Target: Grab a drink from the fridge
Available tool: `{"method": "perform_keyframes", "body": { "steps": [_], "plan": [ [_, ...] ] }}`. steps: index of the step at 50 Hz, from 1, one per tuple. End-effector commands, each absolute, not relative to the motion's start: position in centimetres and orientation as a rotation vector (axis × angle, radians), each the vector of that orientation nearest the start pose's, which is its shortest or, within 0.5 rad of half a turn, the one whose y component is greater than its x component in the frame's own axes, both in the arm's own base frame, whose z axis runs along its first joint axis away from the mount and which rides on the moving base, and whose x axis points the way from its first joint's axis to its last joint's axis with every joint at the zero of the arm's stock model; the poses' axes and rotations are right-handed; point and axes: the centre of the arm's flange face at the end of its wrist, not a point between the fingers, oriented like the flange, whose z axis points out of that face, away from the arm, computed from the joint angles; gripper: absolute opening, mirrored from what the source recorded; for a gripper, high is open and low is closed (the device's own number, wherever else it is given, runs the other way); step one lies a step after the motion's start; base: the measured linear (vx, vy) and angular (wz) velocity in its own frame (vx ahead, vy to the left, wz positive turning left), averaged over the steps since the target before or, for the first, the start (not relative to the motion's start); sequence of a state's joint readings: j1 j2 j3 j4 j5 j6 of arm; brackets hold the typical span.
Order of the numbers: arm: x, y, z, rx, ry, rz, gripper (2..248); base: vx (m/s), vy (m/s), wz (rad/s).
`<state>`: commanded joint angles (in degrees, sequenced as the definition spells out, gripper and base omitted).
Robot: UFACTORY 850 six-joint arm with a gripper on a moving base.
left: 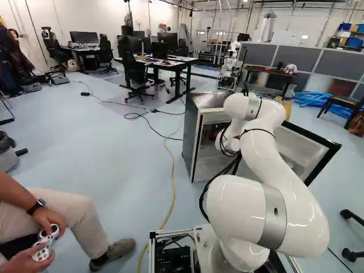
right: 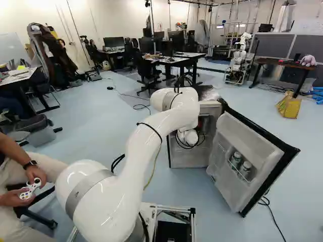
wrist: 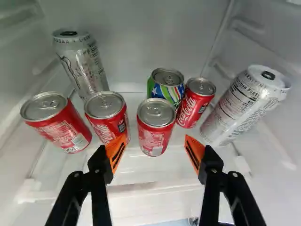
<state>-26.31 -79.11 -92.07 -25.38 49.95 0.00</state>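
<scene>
You're at the reach, tool [wrist: 155,142] spread and empty, so ease it around the can [wrist: 155,126] dead ahead, then close.

Four small cans [wrist: 153,136] are red with white lettering, two tall cans [wrist: 242,108] silver, one patterned can [wrist: 165,93] green, blue and white.

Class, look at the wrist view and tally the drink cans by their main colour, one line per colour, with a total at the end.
Red cans: 4
Silver cans: 2
Blue, green and white can: 1
Total: 7
</scene>
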Motion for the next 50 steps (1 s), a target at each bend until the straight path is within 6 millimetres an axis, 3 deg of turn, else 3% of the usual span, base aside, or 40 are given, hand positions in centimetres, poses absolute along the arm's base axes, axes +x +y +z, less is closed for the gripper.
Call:
{"method": "perform_keyframes", "body": {
  "steps": [25,26,30,31,36,37,50],
  "plan": [
    [64.01,-28.29,1.56,-2.760,-0.045,-1.691,183,0.000,0.000,0.000],
    [64.01,-28.29,1.56,-2.760,-0.045,-1.691,155,0.000,0.000,0.000],
    [64.01,-28.29,1.56,-2.760,-0.045,-1.691,155,0.000,0.000,0.000],
    [64.01,-28.29,1.56,-2.760,-0.045,-1.691,117,0.000,0.000,0.000],
    [64.01,-28.29,1.56,-2.760,-0.045,-1.691,117,0.000,0.000,0.000],
    [64.01,-28.29,1.56,-2.760,-0.045,-1.691,88,0.000,0.000,0.000],
    [63.96,-28.29,1.58,-2.761,-0.045,-1.690,81,0.000,0.000,0.000]
  ]
}}
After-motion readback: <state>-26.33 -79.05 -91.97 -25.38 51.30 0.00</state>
